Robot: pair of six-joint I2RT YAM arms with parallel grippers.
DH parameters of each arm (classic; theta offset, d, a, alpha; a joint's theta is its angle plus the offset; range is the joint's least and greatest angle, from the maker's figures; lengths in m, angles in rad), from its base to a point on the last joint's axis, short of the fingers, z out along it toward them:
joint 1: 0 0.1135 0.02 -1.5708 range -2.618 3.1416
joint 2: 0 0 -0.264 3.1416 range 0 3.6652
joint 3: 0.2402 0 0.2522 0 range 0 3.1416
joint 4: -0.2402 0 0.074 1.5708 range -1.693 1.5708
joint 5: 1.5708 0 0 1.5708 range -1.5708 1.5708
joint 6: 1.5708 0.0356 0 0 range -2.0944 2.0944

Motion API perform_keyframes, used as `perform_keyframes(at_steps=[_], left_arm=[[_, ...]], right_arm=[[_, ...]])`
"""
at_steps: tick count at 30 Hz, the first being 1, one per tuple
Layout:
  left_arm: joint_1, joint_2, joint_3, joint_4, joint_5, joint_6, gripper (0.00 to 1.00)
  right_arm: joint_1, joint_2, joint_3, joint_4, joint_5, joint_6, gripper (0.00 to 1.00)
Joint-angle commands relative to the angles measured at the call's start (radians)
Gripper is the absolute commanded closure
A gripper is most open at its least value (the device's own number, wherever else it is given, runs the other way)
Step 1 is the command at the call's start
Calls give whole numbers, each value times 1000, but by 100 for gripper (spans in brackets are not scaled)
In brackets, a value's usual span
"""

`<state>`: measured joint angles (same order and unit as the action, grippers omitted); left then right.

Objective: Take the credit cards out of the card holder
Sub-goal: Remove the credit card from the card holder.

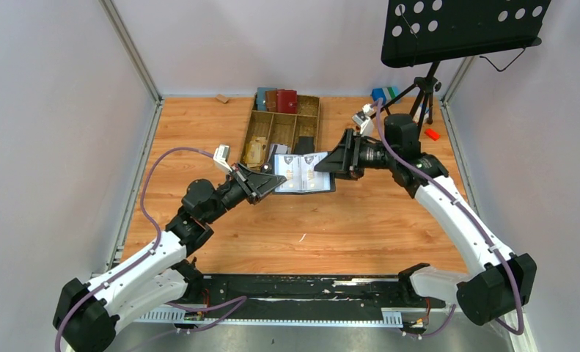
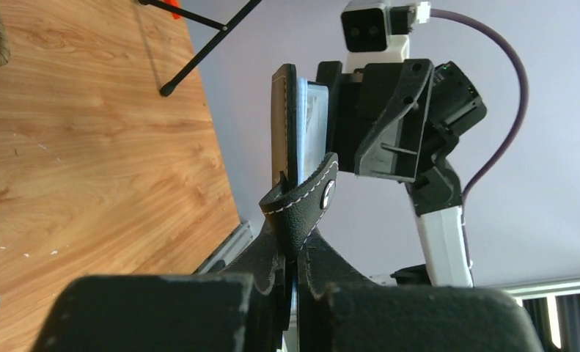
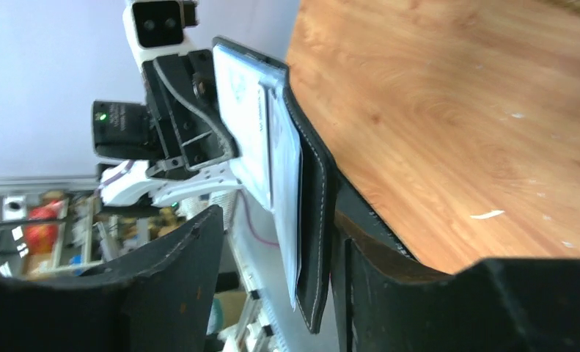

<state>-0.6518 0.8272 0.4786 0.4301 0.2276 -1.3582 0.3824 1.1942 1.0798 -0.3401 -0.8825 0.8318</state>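
The black card holder hangs open above the table between my two grippers. Whitish credit cards sit in its grey-blue sleeve pages. My left gripper is shut on the holder's left edge; in the left wrist view the closure tab curls just above my jaws. My right gripper is open, and its jaws straddle the holder's right edge. In the right wrist view the black cover rests against one finger. The sleeve page with a card stands free of the other finger.
A woven compartment tray stands behind the holder with red and brown wallets and a long black flat piece. A music stand on a tripod is at the back right, beside a blue item and a red item.
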Motion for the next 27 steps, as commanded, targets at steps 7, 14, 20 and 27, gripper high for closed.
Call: perform_keyframes(at_steps=[7,14,20,27], left_arm=[[7,3,106,-92,10,88,100],[6,10,105,-84,7,85,100],[7,12,91,-49,2,57,100],[7,69,98,61,41,4,100]], right_arm=[[-17,-50,268,-316,310,-279,48],[-16,-59,289,-325,332,-297,54],[-11,-64,198,-107,144,-193,58],[48,-11,80,107,8,-28,59]])
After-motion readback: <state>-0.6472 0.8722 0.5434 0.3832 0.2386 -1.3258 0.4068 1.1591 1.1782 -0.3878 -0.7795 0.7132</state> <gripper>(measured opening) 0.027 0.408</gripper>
